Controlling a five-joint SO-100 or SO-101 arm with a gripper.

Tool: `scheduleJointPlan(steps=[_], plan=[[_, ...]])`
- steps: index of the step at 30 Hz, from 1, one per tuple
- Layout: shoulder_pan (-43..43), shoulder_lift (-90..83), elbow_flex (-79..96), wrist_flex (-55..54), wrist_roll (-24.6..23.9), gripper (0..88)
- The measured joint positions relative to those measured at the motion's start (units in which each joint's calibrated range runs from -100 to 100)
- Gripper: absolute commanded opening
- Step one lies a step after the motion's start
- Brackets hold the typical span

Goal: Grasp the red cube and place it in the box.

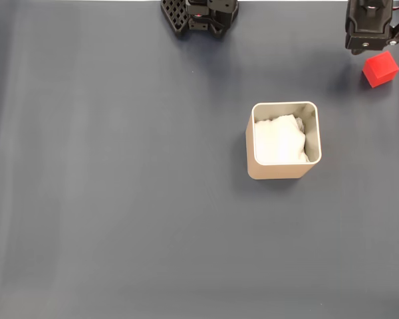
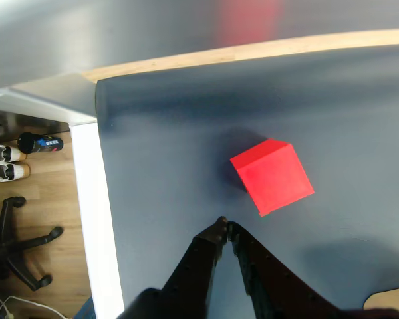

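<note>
My gripper (image 2: 223, 222) hangs over the far right corner of the dark desk (image 1: 120, 199), its fingertips pressed together with nothing between them. The red cube (image 2: 272, 176) sits on the desk just ahead of the tips, not touching them. In the fixed view the box (image 1: 283, 171) with its white padding (image 1: 279, 139) stands nearer the middle, apart from the cube.

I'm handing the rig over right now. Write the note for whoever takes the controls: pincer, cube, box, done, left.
Pincer: shut, empty, tips just short of the red cube in the wrist view.
Red cube: on the dark mat near its far right corner in the fixed view, untouched.
Box: mid-mat, upright, white padding inside, no cube in it.
Done: approach to the cube.
Left: open, grasp, carry, drop in the box.
</note>
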Motion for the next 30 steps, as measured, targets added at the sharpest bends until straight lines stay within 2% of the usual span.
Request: scheduleJointPlan(steps=[7, 20, 30], plan=[[1.6, -3.3, 2.4, 1.9, 0.0, 3.3], [8.8, -14.6, 13.0, 4.3, 3.7, 2.8], [13.8, -19.8, 14.5, 5.3, 7.2, 8.2]])
